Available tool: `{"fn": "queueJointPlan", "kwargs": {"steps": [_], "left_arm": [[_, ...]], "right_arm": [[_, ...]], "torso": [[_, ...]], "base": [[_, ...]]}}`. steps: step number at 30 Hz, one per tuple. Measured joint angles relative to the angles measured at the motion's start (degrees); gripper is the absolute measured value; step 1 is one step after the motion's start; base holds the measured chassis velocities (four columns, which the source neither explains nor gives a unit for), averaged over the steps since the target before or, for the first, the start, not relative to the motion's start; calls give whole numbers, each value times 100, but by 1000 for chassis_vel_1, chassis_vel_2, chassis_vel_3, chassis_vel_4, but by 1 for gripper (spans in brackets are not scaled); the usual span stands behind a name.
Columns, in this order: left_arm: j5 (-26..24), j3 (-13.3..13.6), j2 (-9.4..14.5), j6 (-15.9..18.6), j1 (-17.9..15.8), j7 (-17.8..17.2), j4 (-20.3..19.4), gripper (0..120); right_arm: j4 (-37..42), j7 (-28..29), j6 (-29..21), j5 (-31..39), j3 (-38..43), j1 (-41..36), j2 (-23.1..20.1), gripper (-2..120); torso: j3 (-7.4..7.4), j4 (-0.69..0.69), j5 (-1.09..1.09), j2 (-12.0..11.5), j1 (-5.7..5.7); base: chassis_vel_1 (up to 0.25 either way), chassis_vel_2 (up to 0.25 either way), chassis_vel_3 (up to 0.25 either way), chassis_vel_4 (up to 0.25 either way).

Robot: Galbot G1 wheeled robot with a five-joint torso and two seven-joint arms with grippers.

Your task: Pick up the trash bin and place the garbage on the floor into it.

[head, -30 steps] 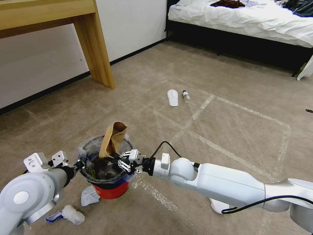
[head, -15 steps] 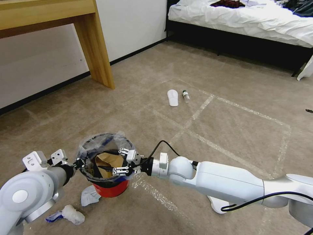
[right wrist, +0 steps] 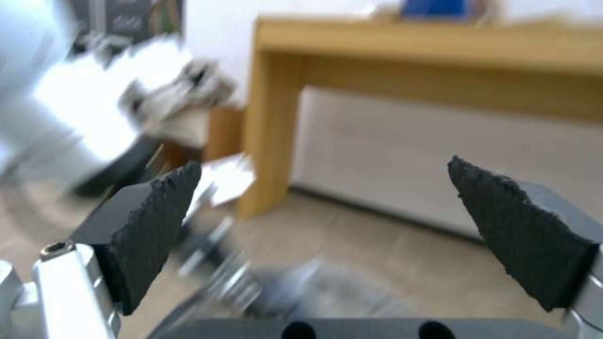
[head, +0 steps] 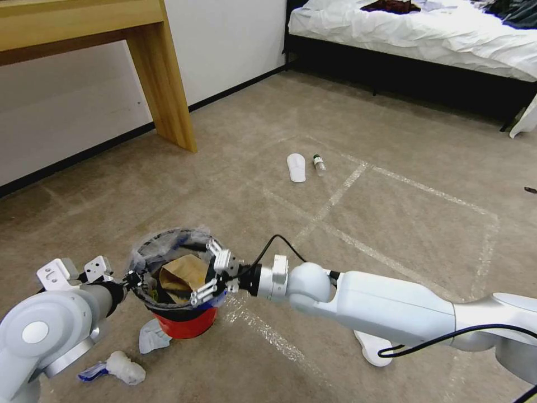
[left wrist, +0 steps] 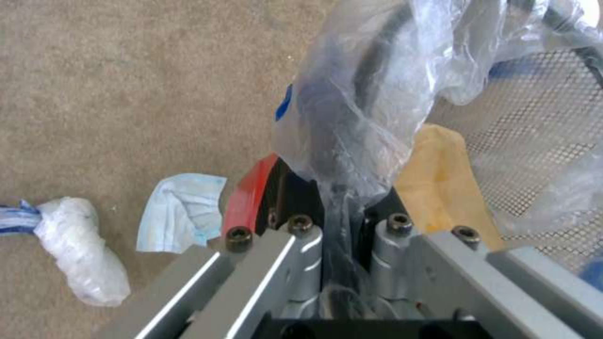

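Note:
The trash bin (head: 184, 327), red with a clear crinkled liner, is low at the left, and my left gripper (head: 132, 280) is shut on its near-left rim. The left wrist view shows that gripper (left wrist: 342, 212) pinching liner and rim, with the red wall (left wrist: 251, 197) beside it. A brown paper bag (head: 180, 274) lies inside the bin. My right gripper (head: 202, 272) is open over the bin's right rim, holding nothing. Its pads (right wrist: 157, 212) stand wide apart. More garbage lies on the floor (head: 391, 224): a white slipper (head: 296, 167) and a bottle (head: 319, 164) ahead.
A white wad (head: 123, 366) and a pale blue mask (head: 150, 334) lie by the bin's base. Another slipper (head: 376, 354) lies partly under my right arm. A wooden table leg (head: 165, 84) stands at the far left, and a bed (head: 425, 33) at the far right.
The brown paper bag, held upright above the bin a second ago, has dropped inside. My right gripper opened, let it go and rose above the rim. The left gripper kept its grip.

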Motion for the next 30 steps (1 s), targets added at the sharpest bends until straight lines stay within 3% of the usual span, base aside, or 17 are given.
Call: {"fn": "queueJointPlan", "kwargs": {"steps": [3, 9, 13, 15, 18, 24, 30], "left_arm": [[34, -2, -18, 15, 17, 16, 8, 4], [127, 42, -125, 84, 32, 97, 46, 4], [212, 37, -170, 130, 92, 174, 82, 4], [234, 56, -222, 157, 81, 229, 110, 4], [269, 122, -217, 184, 14, 308, 152, 4], [201, 165, -106, 240, -137, 361, 206, 4], [165, 261, -52, 272, -249, 435, 268, 4]], "right_arm": [[84, 81, 27, 25, 189, 24, -89, 100], [432, 710, -42, -168, 1470, -335, -694, 100], [637, 1094, -240, -368, 2121, -822, -968, 100], [709, 1577, -590, -723, 2508, -1188, -1244, 100], [673, 1761, -880, -784, 2817, -1524, -1523, 100], [364, 1595, -1134, -334, 3178, -1944, -2013, 100], [-311, 1424, -1047, -576, 3572, -2536, -2334, 100]], "torso": [[0, 0, 0, 0, 0], [0, -2, 1, 0, 0], [0, -2, 2, 0, 0], [0, 1, 1, 0, 0], [0, -1, 2, 0, 0], [0, -1, 2, 0, 0], [0, -1, 0, 0, 0]], "base": [[0, 0, 0, 0], [0, 0, 0, 0], [0, 0, 0, 0], [0, 0, 0, 0], [0, 0, 0, 0], [0, 0, 0, 0], [0, 0, 0, 0]]}}
